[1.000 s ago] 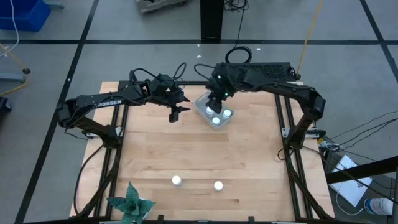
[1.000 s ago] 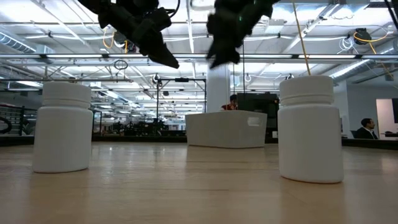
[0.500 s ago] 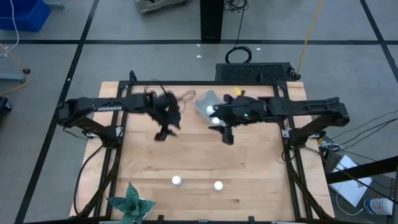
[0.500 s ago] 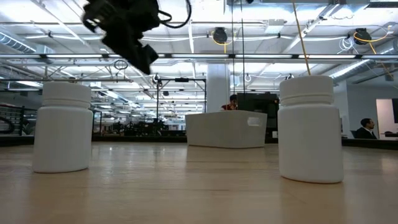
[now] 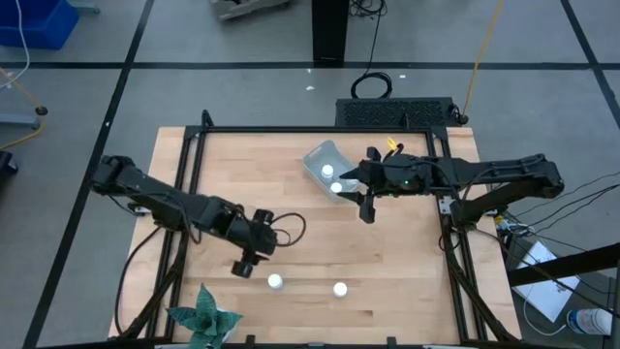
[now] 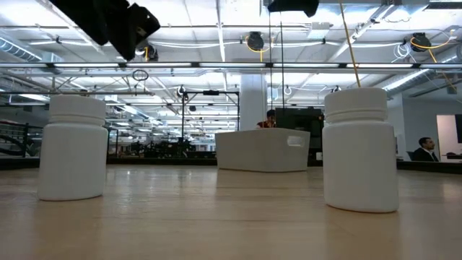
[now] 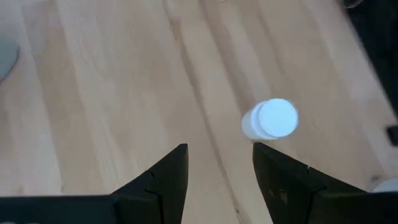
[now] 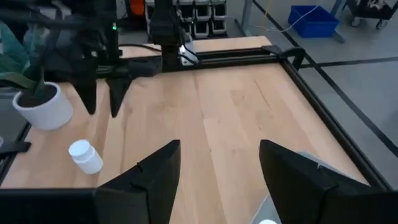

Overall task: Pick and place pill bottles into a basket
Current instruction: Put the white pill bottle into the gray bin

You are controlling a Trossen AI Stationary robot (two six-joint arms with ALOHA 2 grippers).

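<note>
Left tool [image 5: 244,268] open, empty, hovering near front desk [image 5: 407,271] edge, just beside two standing pill bottles [image 5: 275,282]. Bare wood mid-desk. Basket [image 5: 318,156] at back centre holds three bottles. Right tool [image 5: 366,211] open, empty, just beside basket.

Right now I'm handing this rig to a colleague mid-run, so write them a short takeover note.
Left gripper: open, empty, above the table near one loose bottle.
Right gripper: open, empty, beside the basket.
Done: three bottles are in the basket.
Left: two bottles stand on the table's near edge, the second right of the first. Both need picking up and dropping in the basket.
</note>
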